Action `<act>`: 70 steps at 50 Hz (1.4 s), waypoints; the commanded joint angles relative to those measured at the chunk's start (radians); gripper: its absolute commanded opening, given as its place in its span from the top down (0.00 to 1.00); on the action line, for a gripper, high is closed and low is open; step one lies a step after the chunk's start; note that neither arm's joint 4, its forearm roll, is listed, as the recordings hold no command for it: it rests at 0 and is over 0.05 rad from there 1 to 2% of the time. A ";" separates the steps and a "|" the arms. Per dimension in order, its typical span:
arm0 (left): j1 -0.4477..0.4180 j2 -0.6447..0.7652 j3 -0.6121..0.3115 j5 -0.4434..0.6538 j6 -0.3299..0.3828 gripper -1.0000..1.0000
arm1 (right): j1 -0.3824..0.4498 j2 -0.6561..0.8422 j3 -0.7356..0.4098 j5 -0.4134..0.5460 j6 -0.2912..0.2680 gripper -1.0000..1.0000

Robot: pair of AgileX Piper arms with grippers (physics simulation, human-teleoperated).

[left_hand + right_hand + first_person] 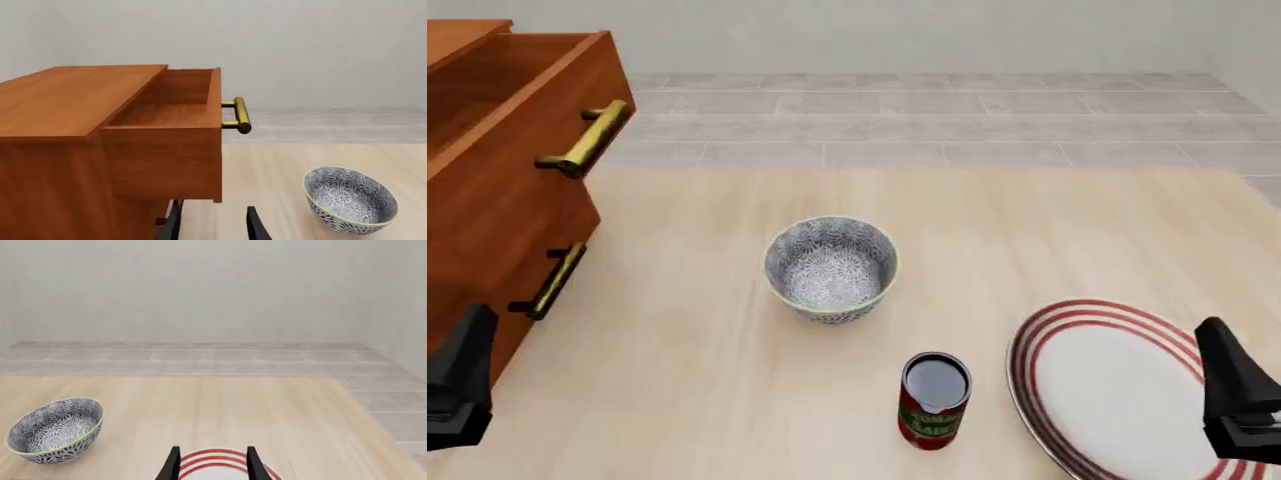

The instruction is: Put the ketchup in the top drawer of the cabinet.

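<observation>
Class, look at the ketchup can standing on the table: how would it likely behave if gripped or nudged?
The ketchup can looks rigid, so it should probably hold its shape when gripped. It stands upright and taller than wide, so a high nudge might tip it. Once on its round side, it would likely roll.

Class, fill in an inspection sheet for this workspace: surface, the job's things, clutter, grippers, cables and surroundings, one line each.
Surface: pale wooden table.
Job's things: ketchup stands upright on the table, between the bowl and the plate; top drawer of the cabinet is pulled open, nothing seen inside it.
Clutter: grey patterned bowl, nothing seen in it; red-striped plate, nothing on it.
Grippers: left gripper open beside the cabinet, holding nothing; right gripper open above the plate, holding nothing.
Cables: nothing seen.
Surroundings: grey tiled floor and plain wall.
</observation>
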 commanded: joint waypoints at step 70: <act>-0.832 1.117 -0.155 -0.560 0.067 0.00 | 0.048 -0.005 0.001 0.005 0.047 0.00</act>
